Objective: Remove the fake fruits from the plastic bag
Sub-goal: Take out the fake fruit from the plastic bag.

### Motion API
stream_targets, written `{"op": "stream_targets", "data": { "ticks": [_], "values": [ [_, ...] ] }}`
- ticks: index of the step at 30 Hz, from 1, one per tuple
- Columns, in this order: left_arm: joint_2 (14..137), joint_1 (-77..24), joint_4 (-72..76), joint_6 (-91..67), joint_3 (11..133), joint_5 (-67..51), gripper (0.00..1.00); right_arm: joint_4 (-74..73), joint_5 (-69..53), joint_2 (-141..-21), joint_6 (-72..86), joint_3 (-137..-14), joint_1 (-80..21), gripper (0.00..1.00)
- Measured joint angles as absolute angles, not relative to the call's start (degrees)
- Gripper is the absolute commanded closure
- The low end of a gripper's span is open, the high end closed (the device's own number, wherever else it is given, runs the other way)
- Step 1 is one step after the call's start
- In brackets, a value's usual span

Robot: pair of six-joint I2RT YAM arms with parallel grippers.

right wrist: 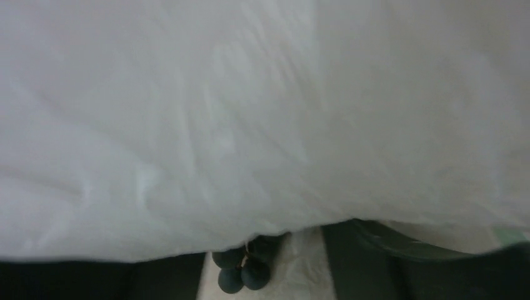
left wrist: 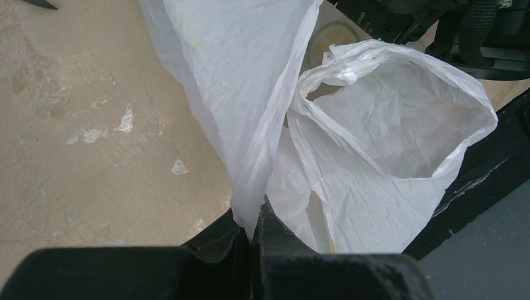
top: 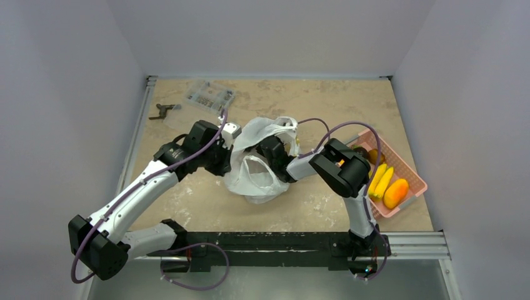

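The white plastic bag (top: 257, 169) lies mid-table with its mouth held up. My left gripper (top: 228, 155) is shut on a fold of the bag's left edge; the left wrist view shows the fold pinched between its jaws (left wrist: 253, 228) and the bag's open mouth (left wrist: 387, 125) to the right. My right gripper (top: 275, 153) reaches into the bag's mouth. In the right wrist view white plastic (right wrist: 250, 112) fills most of the frame. A dark grape bunch (right wrist: 242, 270) sits between the parted fingers of my right gripper (right wrist: 262, 256), nearer the left one. Other fruits in the bag are hidden.
A pink slatted basket (top: 417, 178) stands at the right edge and holds yellow bananas (top: 381, 180), an orange fruit (top: 395, 192) and others. A clear parts box (top: 209, 95) and a small dark tool (top: 164, 110) lie at the back left.
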State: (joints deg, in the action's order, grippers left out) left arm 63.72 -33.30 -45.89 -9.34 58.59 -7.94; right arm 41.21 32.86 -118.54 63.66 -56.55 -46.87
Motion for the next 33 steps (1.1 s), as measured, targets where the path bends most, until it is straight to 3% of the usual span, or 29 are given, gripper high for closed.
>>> {"op": "stream_targets", "data": {
  "ticks": [3, 5, 6, 11, 17, 33],
  "values": [
    [63.7, -33.5, -45.9, -9.3, 58.6, -7.9, 1.0, 41.4, 33.0, -119.4, 63.5, -56.6, -46.7, 0.57],
    [63.7, -33.5, -45.9, -9.3, 58.6, -7.9, 1.0, 41.4, 32.9, -119.6, 64.0, -56.6, -46.4, 0.78],
    [63.7, -33.5, -45.9, -9.3, 58.6, -7.9, 1.0, 41.5, 32.5, -119.7, 63.9, -56.6, -46.2, 0.84],
    [63.7, -33.5, -45.9, -9.3, 58.6, -7.6, 1.0, 46.9, 29.1, -120.3, 61.8, -55.8, -45.2, 0.99],
    [64.8, -33.5, -46.0, -9.3, 58.6, -5.9, 1.0, 50.8, 25.7, -117.7, 55.9, -51.8, -45.4, 1.0],
    [66.0, -33.6, -47.5, -9.4, 58.6, 0.3, 1.0, 51.1, 22.7, -96.1, 43.9, -39.8, -53.6, 1.0]
  ]
}}
